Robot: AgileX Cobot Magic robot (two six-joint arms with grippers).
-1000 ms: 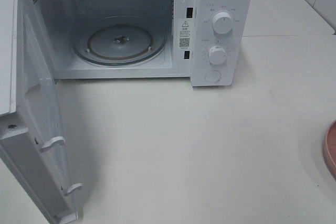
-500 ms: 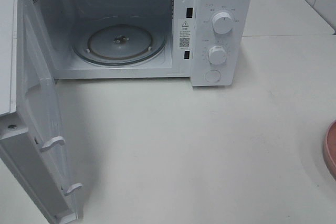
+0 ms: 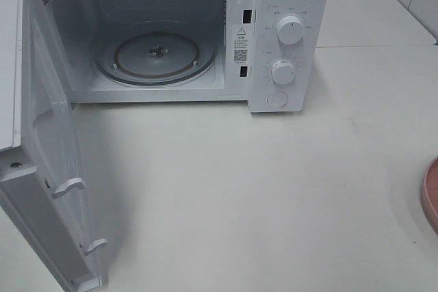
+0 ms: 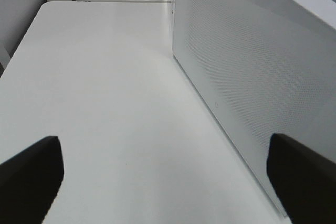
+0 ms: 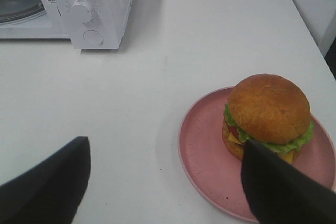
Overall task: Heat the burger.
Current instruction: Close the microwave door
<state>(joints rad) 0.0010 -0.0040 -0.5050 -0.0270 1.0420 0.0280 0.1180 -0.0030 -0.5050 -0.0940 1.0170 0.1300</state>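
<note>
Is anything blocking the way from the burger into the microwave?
Nothing visible does. The burger sits on the pink plate, bare table leads to the microwave, whose door stands open.

1. Left end effector (image 4: 168, 182): in the left wrist view only two fingers show, one at each lower corner of the frame. Each is a flat, matte black slab with no visible markings, screws or cables.
2. Left fingers (image 4: 31, 174): the upper edges are straight with rounded corners; the surfaces look uniformly dark and unreflective.
3. Right end effector (image 5: 163, 182): in the right wrist view it likewise appears as two matte black fingers at the lower corners.
4. Right fingers (image 5: 50, 184): broad, wedge-like outlines taper toward their tips; the surfaces are plain black, slightly blurred by closeness to the lens.
5. Exterior high view: no arm part is visible.
</note>
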